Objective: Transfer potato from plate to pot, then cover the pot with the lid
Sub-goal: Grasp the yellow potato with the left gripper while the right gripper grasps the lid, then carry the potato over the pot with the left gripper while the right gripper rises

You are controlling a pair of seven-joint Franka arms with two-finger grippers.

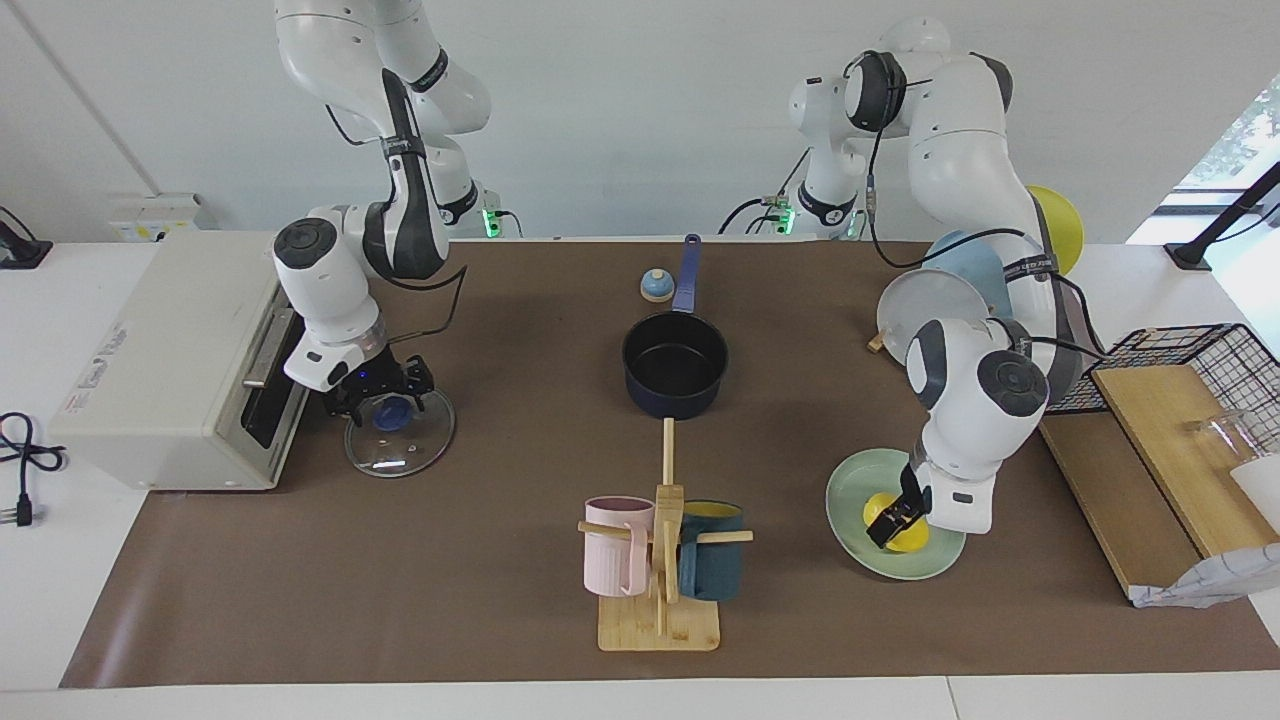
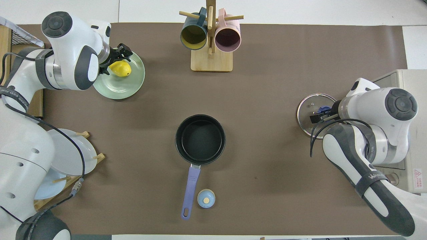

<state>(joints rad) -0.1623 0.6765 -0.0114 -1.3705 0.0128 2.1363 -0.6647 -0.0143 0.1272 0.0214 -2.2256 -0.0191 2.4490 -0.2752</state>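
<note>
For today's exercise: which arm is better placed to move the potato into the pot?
Left: its left gripper is already down at the potato on the plate; the right gripper is at the lid.

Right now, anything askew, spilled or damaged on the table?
Nothing stands out. The potato sits on the plate, the pot is upright and empty, and the lid lies flat on the table.

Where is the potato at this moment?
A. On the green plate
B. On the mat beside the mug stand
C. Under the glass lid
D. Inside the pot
A: the potato lies on the green plate, while the pot is empty.
</note>
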